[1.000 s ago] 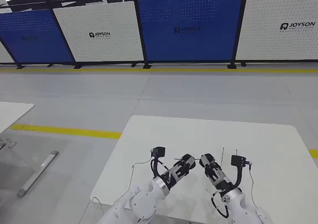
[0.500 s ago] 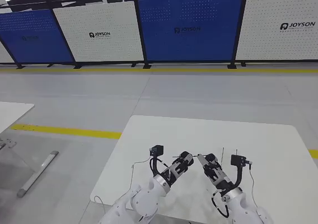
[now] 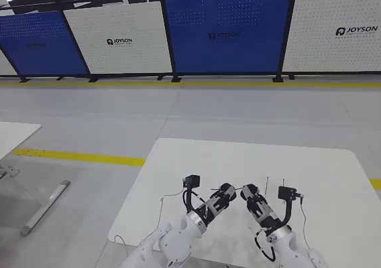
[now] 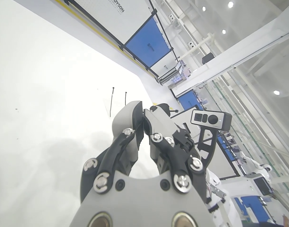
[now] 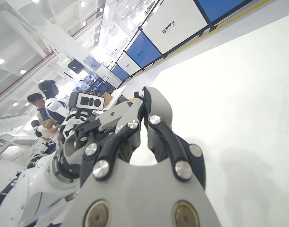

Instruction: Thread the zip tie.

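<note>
- White table (image 3: 177, 167) spreads across the lower part of my top view. Both arms are over its near edge, wrists close together.
- My left gripper (image 4: 143, 113) has its two grey fingers pressed almost together at the tips. The zip tie (image 4: 135, 131), a thin black strip, runs at a slant through the narrow gap between them, so it is pinched there.
- My right gripper (image 5: 142, 95) is also closed down, with its dark pads meeting at the tips. A small black end pokes out just past the fingertips and looks like part of the zip tie gripped there.
- Seen from above, the left gripper (image 3: 225, 192) and the right gripper (image 3: 247, 193) sit just beside each other over the table, tips angled toward one another.
- The strip is too thin from above for me to tell whether both grippers hold the same tie.
- Two loose ties (image 3: 267, 183), also black, lie flat on the table just beyond the right gripper. They lie side by side, roughly parallel and not touching, with their small heads toward the far edge.
- My left wrist view shows this same pair of loose ties (image 4: 111, 101) on the bare white surface past the fingertips.
</note>
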Controlling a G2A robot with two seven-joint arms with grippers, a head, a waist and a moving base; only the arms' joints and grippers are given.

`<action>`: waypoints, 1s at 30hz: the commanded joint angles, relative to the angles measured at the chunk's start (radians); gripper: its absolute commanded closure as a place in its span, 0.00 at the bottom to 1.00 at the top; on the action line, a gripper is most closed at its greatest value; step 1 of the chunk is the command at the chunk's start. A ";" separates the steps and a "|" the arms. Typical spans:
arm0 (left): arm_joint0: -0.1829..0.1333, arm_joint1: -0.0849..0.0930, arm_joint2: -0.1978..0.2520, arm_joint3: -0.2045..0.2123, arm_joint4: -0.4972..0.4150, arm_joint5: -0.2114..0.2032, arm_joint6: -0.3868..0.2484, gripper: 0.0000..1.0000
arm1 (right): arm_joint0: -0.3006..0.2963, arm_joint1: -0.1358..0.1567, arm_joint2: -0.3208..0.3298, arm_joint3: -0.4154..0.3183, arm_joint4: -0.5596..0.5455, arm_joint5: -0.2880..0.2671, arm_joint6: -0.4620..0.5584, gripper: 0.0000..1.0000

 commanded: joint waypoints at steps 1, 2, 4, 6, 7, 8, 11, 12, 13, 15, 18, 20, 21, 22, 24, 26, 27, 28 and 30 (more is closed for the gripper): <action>0.002 0.000 0.000 -0.001 0.003 -0.002 0.000 1.00 | -0.001 0.000 0.000 -0.001 -0.001 0.001 0.000 1.00; 0.002 0.000 -0.001 -0.001 0.004 -0.002 0.000 1.00 | -0.003 0.001 0.001 -0.002 -0.002 0.001 -0.001 1.00; 0.003 0.000 -0.003 0.002 0.010 -0.001 0.005 1.00 | -0.007 0.001 0.003 -0.005 -0.005 0.000 -0.004 1.00; 0.004 0.000 -0.003 0.004 0.011 -0.003 0.009 0.63 | -0.010 0.002 0.004 -0.008 -0.010 0.003 -0.006 1.00; 0.005 0.000 -0.004 0.006 0.012 -0.004 0.011 0.55 | -0.011 0.002 0.005 -0.010 -0.012 0.005 -0.006 1.00; 0.005 0.000 -0.005 0.007 0.012 -0.005 0.012 0.54 | -0.012 0.002 0.005 -0.011 -0.014 0.007 -0.007 1.00; 0.008 0.001 -0.010 0.007 0.010 -0.007 0.016 0.45 | -0.014 0.003 0.006 -0.012 -0.019 0.016 -0.008 1.00; 0.010 0.001 -0.012 0.006 0.009 -0.007 0.016 0.45 | -0.013 0.002 0.006 -0.012 -0.020 0.018 -0.009 1.00; 0.011 0.001 -0.014 0.006 0.008 -0.008 0.017 0.51 | -0.013 0.002 0.006 -0.012 -0.020 0.021 -0.011 1.00; 0.013 0.002 -0.019 0.005 0.006 -0.010 0.017 0.52 | -0.011 0.002 0.006 -0.010 -0.020 0.026 -0.014 1.00; 0.015 0.002 -0.025 0.004 0.002 -0.013 0.017 0.59 | -0.007 0.002 0.010 -0.008 -0.012 0.031 -0.018 1.00; 0.015 0.003 -0.029 0.004 -0.002 -0.013 0.018 0.72 | -0.007 0.002 0.012 -0.009 -0.011 0.032 -0.019 1.00; 0.014 0.003 -0.031 0.003 -0.004 -0.013 0.017 0.79 | -0.006 0.002 0.012 -0.010 -0.012 0.033 -0.019 1.00; 0.014 0.003 -0.032 0.003 -0.005 -0.013 0.016 0.81 | -0.006 0.002 0.012 -0.011 -0.012 0.033 -0.019 1.00; 0.013 0.003 -0.034 0.002 -0.006 -0.013 0.015 0.96 | -0.006 0.002 0.012 -0.014 -0.014 0.036 -0.019 1.00; 0.013 0.003 -0.035 0.002 -0.008 -0.013 0.013 1.00 | -0.004 0.001 0.009 -0.015 -0.017 0.038 -0.018 1.00; 0.012 0.003 -0.036 0.002 -0.008 -0.013 0.012 1.00 | -0.003 0.001 0.008 -0.015 -0.019 0.039 -0.018 1.00; 0.011 0.002 -0.036 0.003 -0.008 -0.013 0.011 1.00 | -0.002 0.001 0.006 -0.014 -0.022 0.041 -0.017 1.00; 0.010 0.002 -0.037 0.003 -0.009 -0.013 0.008 1.00 | 0.000 0.001 0.004 -0.013 -0.023 0.042 -0.017 1.00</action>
